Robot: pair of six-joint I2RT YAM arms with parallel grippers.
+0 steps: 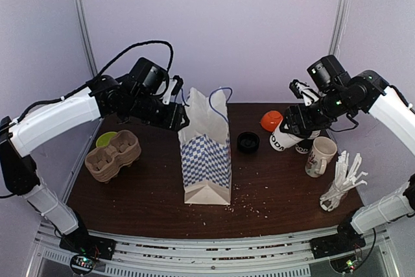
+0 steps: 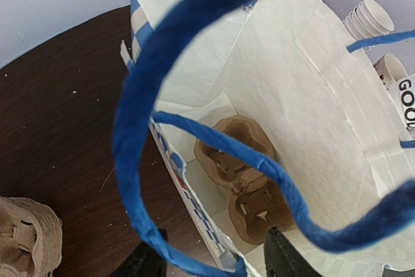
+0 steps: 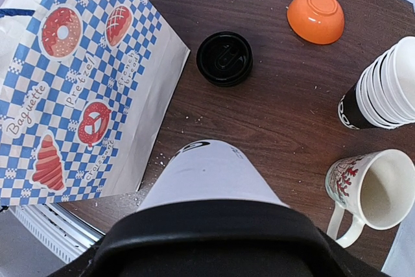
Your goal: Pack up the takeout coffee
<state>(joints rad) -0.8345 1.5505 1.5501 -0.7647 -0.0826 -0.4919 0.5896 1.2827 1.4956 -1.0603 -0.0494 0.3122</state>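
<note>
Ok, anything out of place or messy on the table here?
Yes: crumbs are scattered on the table beside the paper bag, and an orange bowl sits upside down near a loose black lid.

Dark wood table [image 1: 149, 192]: paper bag [image 1: 206, 160], carton trays [image 1: 113, 155], black lid [image 1: 248, 142], orange bowl [image 1: 272, 120], mug [image 1: 320, 157], cup stack [image 3: 382, 89].

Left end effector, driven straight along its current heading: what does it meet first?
Probably the blue handle loop crossing just ahead; beyond it, the cardboard cup carrier lying at the bottom of the paper bag. Depth is uncertain.
</note>
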